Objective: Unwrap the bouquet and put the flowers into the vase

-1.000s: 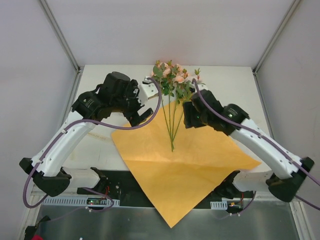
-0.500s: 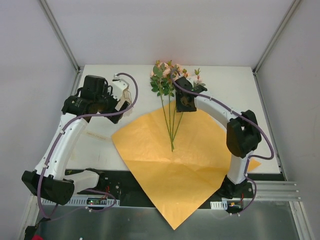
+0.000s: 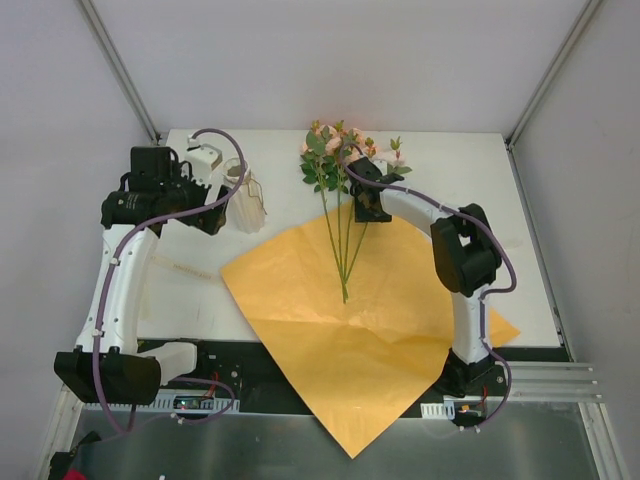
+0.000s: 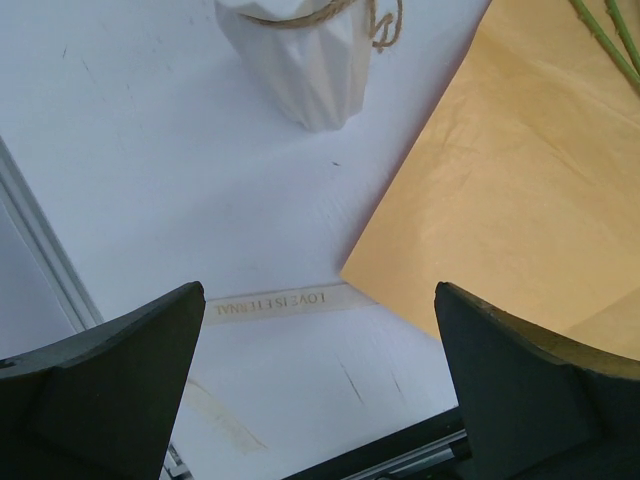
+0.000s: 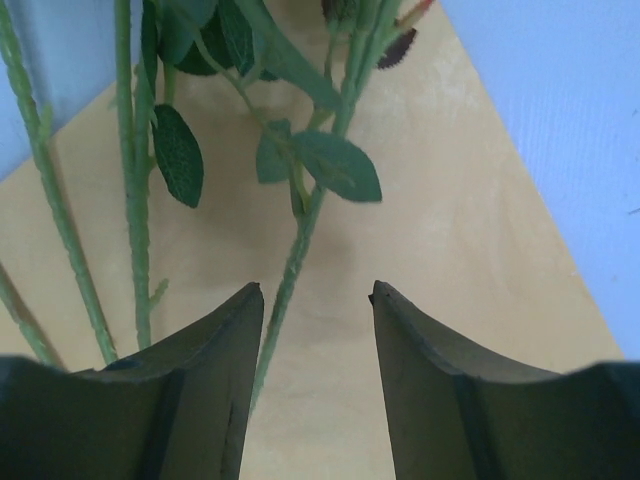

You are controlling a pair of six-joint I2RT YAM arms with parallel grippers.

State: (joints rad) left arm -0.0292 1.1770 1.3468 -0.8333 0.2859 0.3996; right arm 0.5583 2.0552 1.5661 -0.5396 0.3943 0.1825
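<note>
The right end effector (image 5: pixel 315 288) hung low over the flowers (image 3: pixel 340 165). Its fingers were partly spread, with one thin stem in the gap, and they did not look pressed on it. If they shut there, they might catch only that one stem and leave the others behind. A stem that thin could also slip out or bend. Leaves might snag, and the paper (image 3: pixel 370 330) might get dragged along.

The vase (image 3: pixel 245 200) stood near the far left corner of the tabletop (image 3: pixel 480 170), well apart from the flowers. It was slim, so a hard poke from the stems could tip it over. The left end effector (image 4: pixel 320 290) was spread wide and sat near the vase, not touching it. It could bump the vase.

The blooms lay by the middle of the far edge. The stems pointed toward the near edge, on top of the paper.

I counted one vase, one orange paper sheet and one cream ribbon (image 4: pixel 280 301). There were about four stems, but they crossed, so I was not sure.
</note>
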